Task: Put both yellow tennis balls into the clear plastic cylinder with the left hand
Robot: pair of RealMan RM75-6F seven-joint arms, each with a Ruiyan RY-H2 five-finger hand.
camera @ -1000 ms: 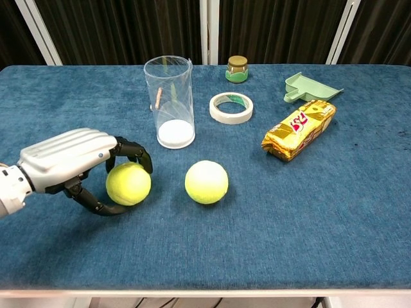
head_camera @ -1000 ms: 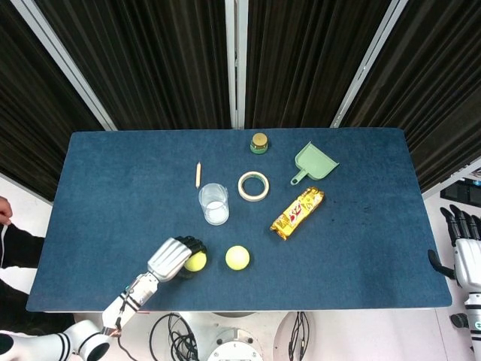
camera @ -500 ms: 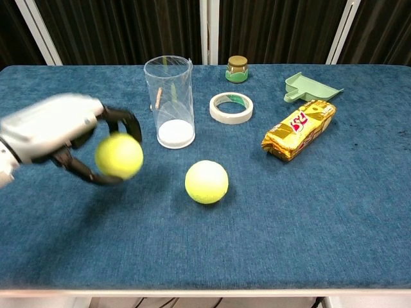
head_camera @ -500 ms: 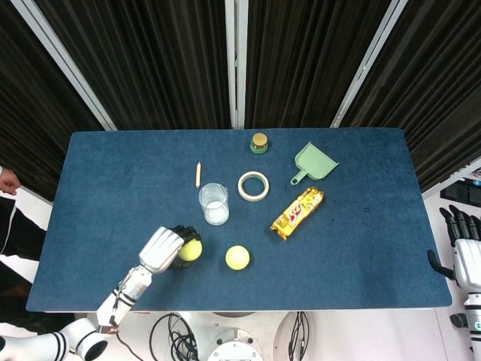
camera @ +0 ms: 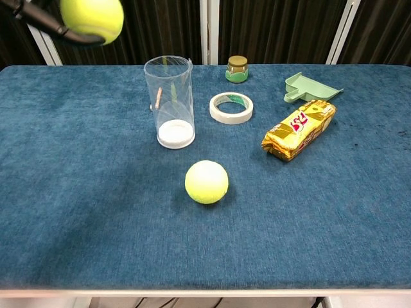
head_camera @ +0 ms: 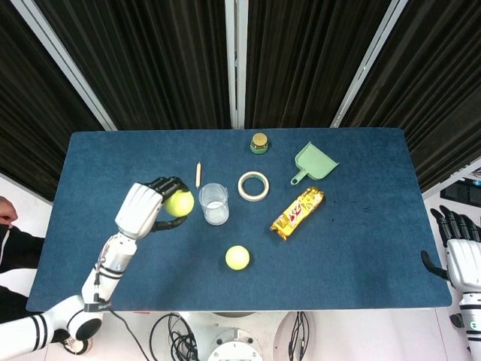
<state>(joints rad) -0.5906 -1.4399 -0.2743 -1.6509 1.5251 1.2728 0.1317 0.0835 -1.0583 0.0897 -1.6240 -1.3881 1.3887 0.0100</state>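
Observation:
My left hand (head_camera: pixel 143 208) holds one yellow tennis ball (head_camera: pixel 179 203) in the air, just left of the clear plastic cylinder (head_camera: pixel 213 203). In the chest view that ball (camera: pixel 92 17) shows at the top left edge, higher than the cylinder (camera: pixel 170 101), with dark fingers (camera: pixel 45 22) curled under it. The cylinder stands upright and empty on the blue table (head_camera: pixel 113 173). The second tennis ball (head_camera: pixel 237 257) lies on the table in front of the cylinder, also seen in the chest view (camera: pixel 206 181). My right hand (head_camera: pixel 460 252) hangs off the table's right edge, fingers apart, holding nothing.
Behind and right of the cylinder lie a tape roll (head_camera: pixel 253 186), a yellow snack pack (head_camera: pixel 297 212), a green dustpan (head_camera: pixel 315 162) and a small jar (head_camera: pixel 259 143). A pencil (head_camera: pixel 198 174) lies just behind the left hand.
The left hand has lifted the tennis ball off the table and carried it up and back, from the front left to beside the cylinder's top. The right hand barely moved.

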